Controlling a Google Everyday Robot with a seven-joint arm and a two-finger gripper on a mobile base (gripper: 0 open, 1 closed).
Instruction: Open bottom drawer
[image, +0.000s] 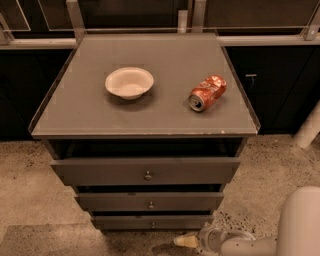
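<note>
Bottom drawer (125, 221), lowest in the grey cabinet (150, 117), looks closed | your hand (192, 242) hangs near the floor (30, 190) at 5 o'clock from its knob (153, 225), likely low to meet it | grip: cannot tell whether open.
</note>
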